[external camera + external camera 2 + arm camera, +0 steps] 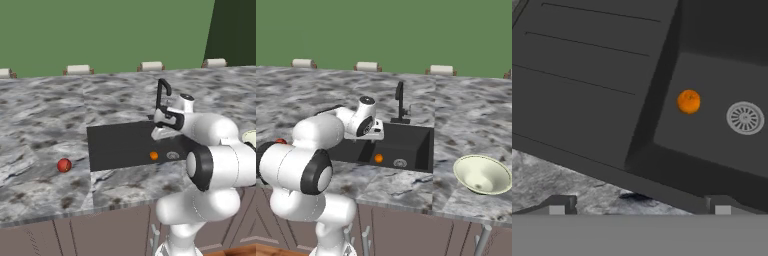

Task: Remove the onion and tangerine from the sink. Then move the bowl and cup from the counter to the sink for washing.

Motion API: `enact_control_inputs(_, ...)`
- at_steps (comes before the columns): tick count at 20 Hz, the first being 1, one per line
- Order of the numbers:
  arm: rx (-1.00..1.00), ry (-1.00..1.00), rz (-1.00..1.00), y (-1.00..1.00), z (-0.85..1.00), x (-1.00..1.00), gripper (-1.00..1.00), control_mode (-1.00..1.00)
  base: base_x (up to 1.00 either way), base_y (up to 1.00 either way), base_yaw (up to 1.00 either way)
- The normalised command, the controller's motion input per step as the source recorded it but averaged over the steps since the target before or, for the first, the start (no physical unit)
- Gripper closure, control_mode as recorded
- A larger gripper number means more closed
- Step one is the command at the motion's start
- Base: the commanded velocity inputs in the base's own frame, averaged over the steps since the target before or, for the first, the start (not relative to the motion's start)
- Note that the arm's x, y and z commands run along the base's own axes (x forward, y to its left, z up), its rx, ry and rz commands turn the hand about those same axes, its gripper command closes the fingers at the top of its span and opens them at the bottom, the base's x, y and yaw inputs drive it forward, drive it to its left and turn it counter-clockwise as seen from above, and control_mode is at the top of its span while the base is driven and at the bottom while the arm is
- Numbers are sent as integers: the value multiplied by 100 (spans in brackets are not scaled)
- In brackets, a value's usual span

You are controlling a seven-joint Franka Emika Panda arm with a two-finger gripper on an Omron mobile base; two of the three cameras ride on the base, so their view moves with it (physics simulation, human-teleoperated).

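The tangerine (154, 156) (378, 158) (688, 101) lies on the floor of the black sink (115, 145) (416, 142) (712, 60), left of the round drain (745, 118). My gripper (159, 135) (372, 140) (639, 209) hangs open over the sink's near edge, above and short of the tangerine, with nothing between its fingers. The red onion (64, 165) (280, 141) rests on the counter (45, 115) left of the sink. The pale bowl (482, 174) (248, 137) stands on the counter to the sink's right. The cup is out of view.
A thin black faucet (162, 95) (400, 102) rises behind the basin. The sink's flat ribbed drainboard (587, 75) spreads left of the basin. Several white rolls (78, 69) line the counter's back edge by the green wall.
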Motion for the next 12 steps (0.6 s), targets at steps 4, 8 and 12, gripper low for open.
enact_control_inputs(4,0,-1,0,-25,0,14,-100,-100,0,0,0)
enact_control_inputs(8,0,-4,0,-22,0,13,-100,-100,0,0,0)
enact_control_inputs(12,0,-14,0,-17,-5,6,-100,-100,0,0,0)
